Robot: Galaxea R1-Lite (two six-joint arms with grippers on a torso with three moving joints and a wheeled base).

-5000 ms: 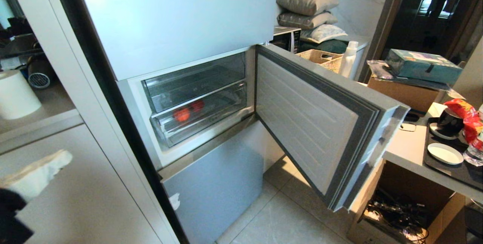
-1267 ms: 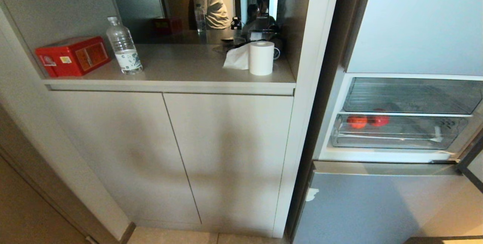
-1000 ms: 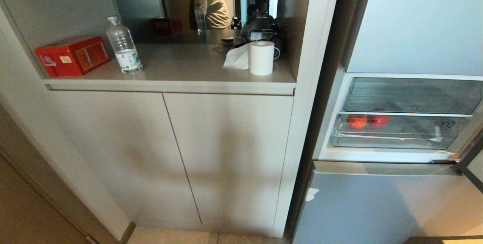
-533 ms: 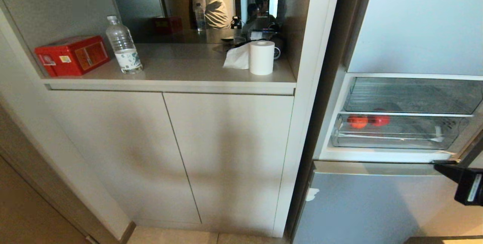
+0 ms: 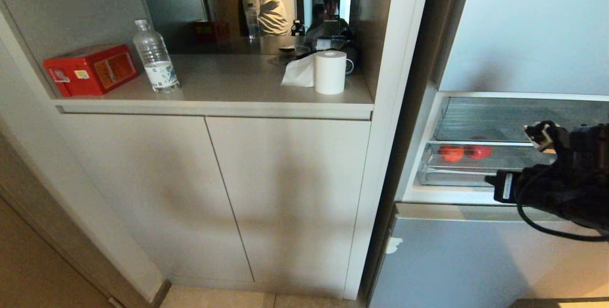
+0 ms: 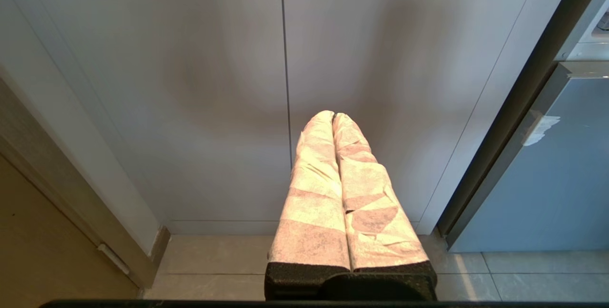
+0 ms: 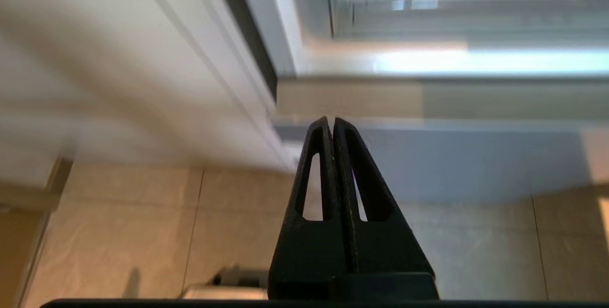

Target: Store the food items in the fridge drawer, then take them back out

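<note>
food items [image 5: 464, 152] in fridge drawer [image 5: 476, 174] | right gripper [image 7: 332, 124] near, apart | fingers pressed together, empty | left same

Right gripper [image 7: 331, 124] raised, fingers [image 7: 319, 155] pressed together, empty.

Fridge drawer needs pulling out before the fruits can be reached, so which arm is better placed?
Right. The right claw is raised in front of the fridge drawer; the left claw faces the cabinet doors.
</note>
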